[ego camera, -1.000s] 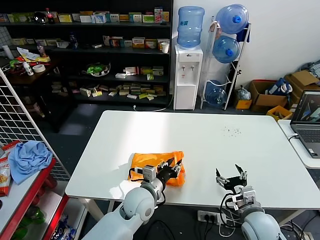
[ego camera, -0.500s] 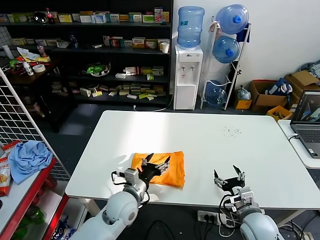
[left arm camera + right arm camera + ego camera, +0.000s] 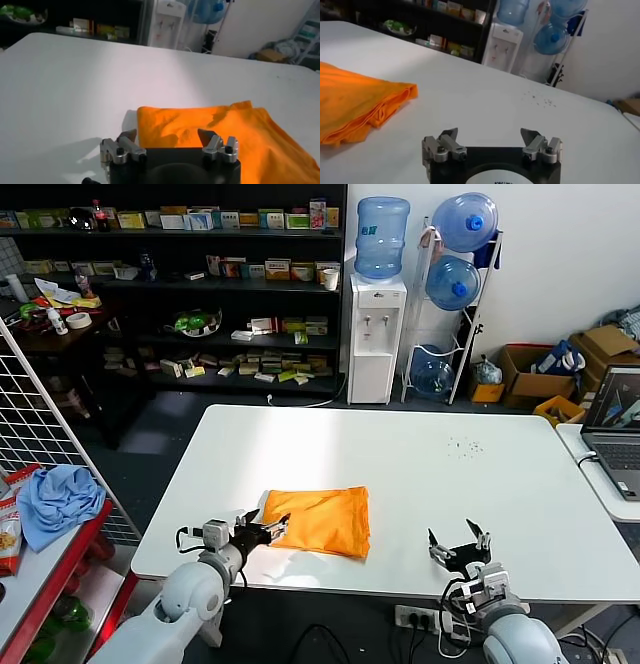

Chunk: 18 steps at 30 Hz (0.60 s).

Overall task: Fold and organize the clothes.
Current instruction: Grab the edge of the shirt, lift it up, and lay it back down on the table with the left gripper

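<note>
The orange T-shirt (image 3: 318,520) lies folded into a flat rectangle near the front edge of the white table (image 3: 420,474). No lettering shows. My left gripper (image 3: 267,530) is open and empty just off the shirt's left edge, near the table front. In the left wrist view the shirt (image 3: 225,135) lies just beyond the open gripper (image 3: 167,135). My right gripper (image 3: 460,542) is open and empty at the table's front right, apart from the shirt. In the right wrist view the shirt (image 3: 355,102) lies off to one side of that gripper (image 3: 490,134).
A light blue cloth (image 3: 58,496) lies on a red rack at the left. A laptop (image 3: 615,429) stands on a side table at the right. Shelves (image 3: 200,294), a water dispenser (image 3: 375,334) and boxes (image 3: 530,374) stand behind the table.
My left gripper has pulled back off the shirt to the left and toward the table front. The shirt now lies flat and smooth. The right gripper has barely moved.
</note>
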### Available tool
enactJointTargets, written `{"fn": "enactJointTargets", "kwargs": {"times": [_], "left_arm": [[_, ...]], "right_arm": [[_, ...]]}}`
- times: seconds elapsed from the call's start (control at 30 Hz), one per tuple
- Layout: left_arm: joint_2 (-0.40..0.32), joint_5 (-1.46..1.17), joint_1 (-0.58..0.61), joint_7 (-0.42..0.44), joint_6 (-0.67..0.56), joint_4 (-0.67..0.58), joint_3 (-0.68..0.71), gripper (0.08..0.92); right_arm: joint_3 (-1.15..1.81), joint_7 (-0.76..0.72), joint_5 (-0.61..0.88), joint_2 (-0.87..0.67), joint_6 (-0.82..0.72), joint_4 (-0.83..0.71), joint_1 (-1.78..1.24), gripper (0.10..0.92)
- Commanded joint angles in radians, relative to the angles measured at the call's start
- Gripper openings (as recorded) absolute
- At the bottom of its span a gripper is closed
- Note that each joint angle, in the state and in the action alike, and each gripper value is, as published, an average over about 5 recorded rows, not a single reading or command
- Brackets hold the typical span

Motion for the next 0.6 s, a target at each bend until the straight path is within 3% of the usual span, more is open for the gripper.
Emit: {"fn": "enactJointTargets", "kwargs": {"times": [0.03, 0.43, 0.6], "left_arm": [[0.015, -0.088, -0.044, 0.042, 0.072, 0.115, -0.047, 0.823], [-0.034, -0.102, -0.079, 0.049, 0.086, 0.129, -0.028, 0.818], [-0.032, -0.102, -0.067, 0.063, 0.103, 0.115, -0.025, 0.715]], "right_arm": [[0.006, -0.002, 0.001, -0.002, 0.001, 0.0, -0.005, 0.823], [0.007, -0.002, 0.001, -0.001, 0.0, 0.003, -0.007, 0.823], [0.006, -0.002, 0.002, -0.001, -0.003, 0.008, -0.005, 0.823]]}}
